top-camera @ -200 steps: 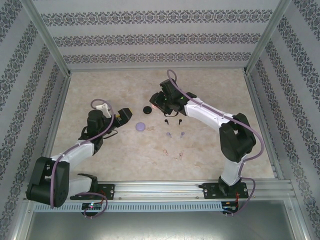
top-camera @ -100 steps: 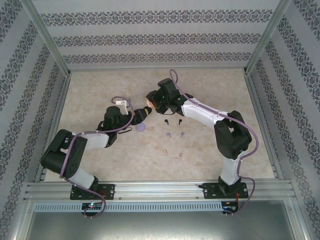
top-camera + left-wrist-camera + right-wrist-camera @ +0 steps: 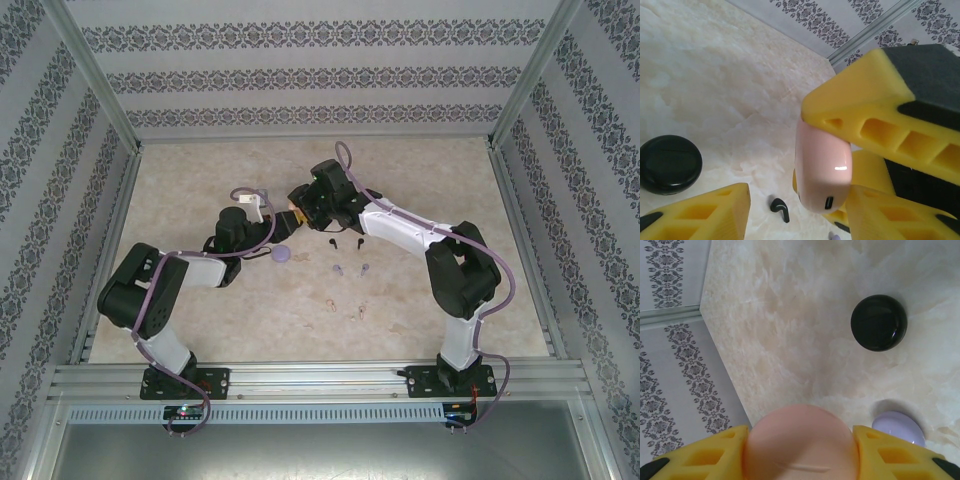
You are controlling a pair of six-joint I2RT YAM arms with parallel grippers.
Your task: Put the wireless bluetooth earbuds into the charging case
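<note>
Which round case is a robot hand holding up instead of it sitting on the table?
The pink case, pinched in the right hand. The black case and the lilac case lie on the table.

Pale pink glossy round case [image 3: 802,445] blurred, bottom cropped, lilac round case [image 3: 897,425] half behind yellow foam finger [image 3: 890,452], pinkish earbuds [image 3: 334,304] too small to resolve

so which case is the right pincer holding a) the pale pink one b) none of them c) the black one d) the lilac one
a: in the right wrist view the pale pink case sits clamped between the yellow fingers of the right pincer, while the black case and the lilac case lie on the table.
</note>
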